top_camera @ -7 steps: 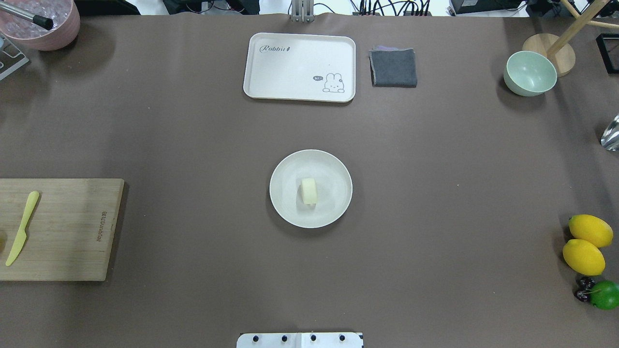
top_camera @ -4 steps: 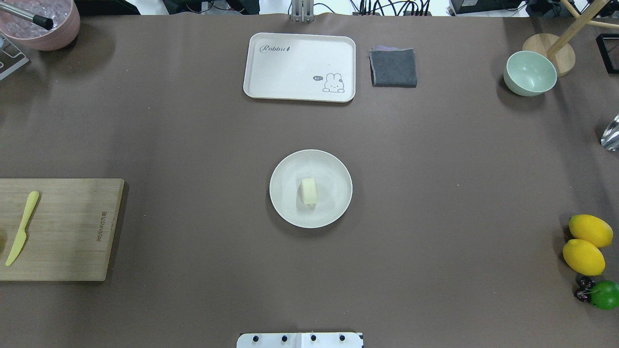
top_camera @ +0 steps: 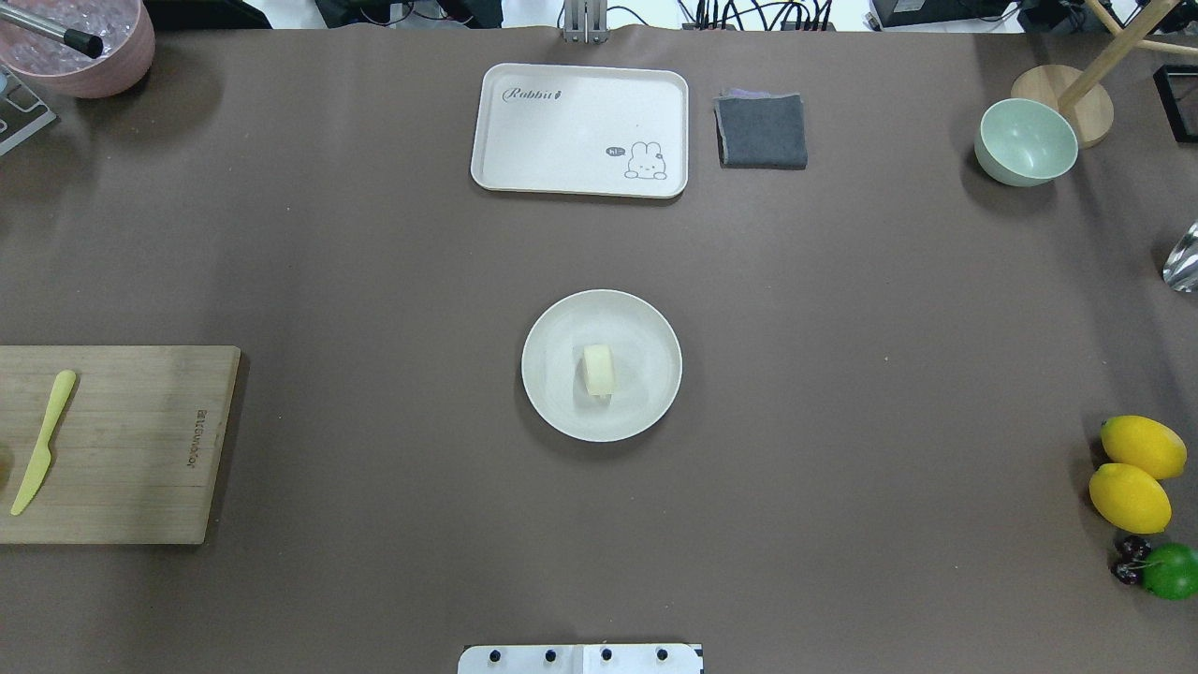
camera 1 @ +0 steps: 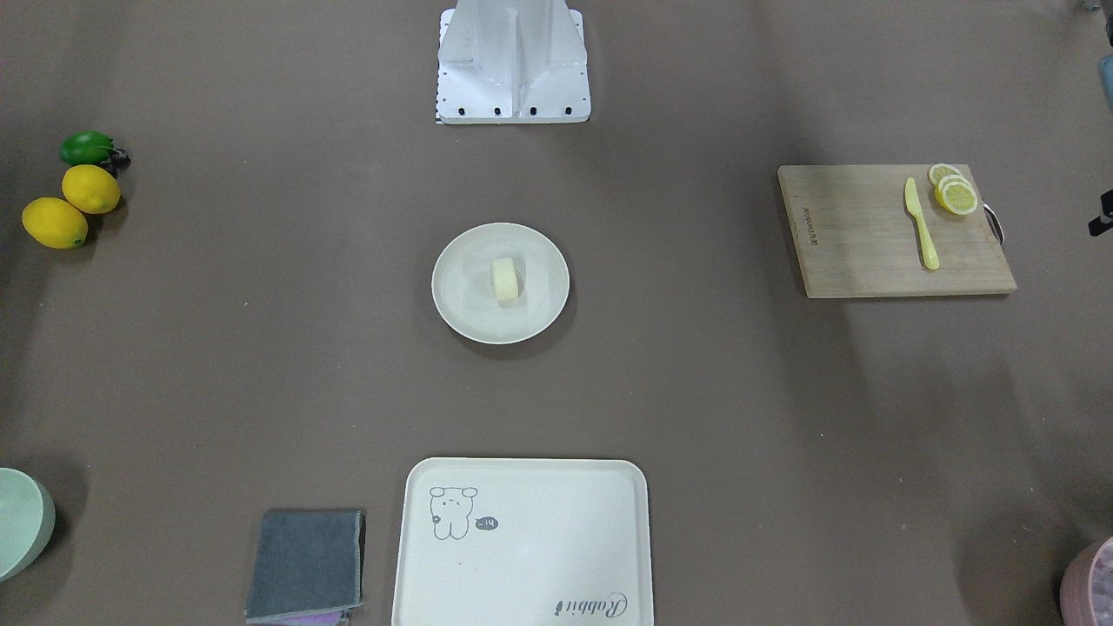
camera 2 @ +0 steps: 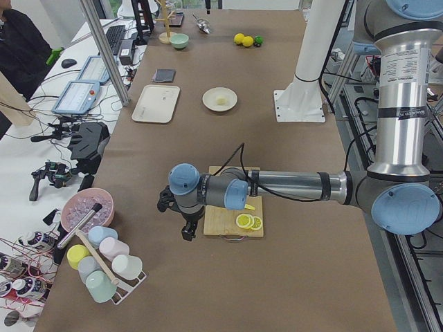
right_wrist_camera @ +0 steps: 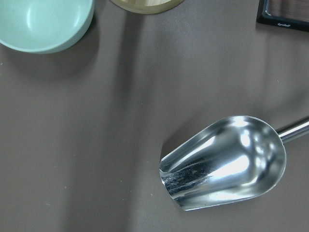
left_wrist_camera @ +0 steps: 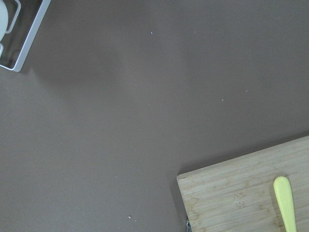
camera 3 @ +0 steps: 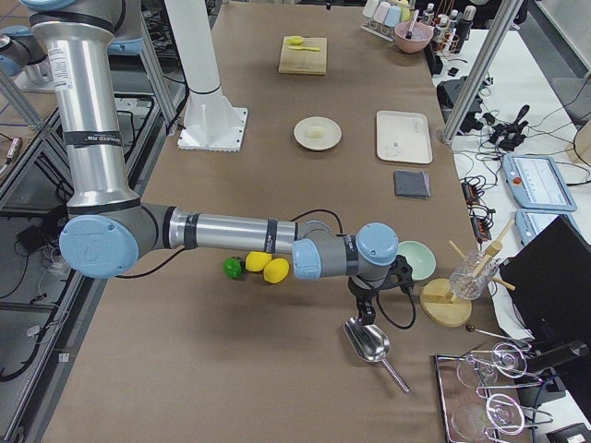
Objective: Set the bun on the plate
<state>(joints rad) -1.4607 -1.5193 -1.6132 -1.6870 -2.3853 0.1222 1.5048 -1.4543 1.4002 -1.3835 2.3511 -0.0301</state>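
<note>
The bun (top_camera: 598, 369) is a small pale cream cylinder that lies on the round cream-white plate (top_camera: 646, 328) at the table's middle, a little left of the plate's centre. The front-facing view shows the same bun (camera 1: 505, 279) on the plate (camera 1: 539, 304). No gripper is near them. My left gripper (camera 2: 185, 230) hangs over the table's left part beside the cutting board. My right gripper (camera 3: 363, 312) hangs at the right end above a metal scoop. Only the side views show these grippers, and both are open.
A wooden cutting board (top_camera: 122, 445) with a yellow knife (top_camera: 42, 440) and lemon slices (camera 1: 955, 193) lies at the left. A cream tray (top_camera: 580, 129), grey cloth (top_camera: 762, 131) and green bowl (top_camera: 1026, 142) sit at the far side. Lemons (top_camera: 1134, 473) and a metal scoop (right_wrist_camera: 227, 162) are at the right.
</note>
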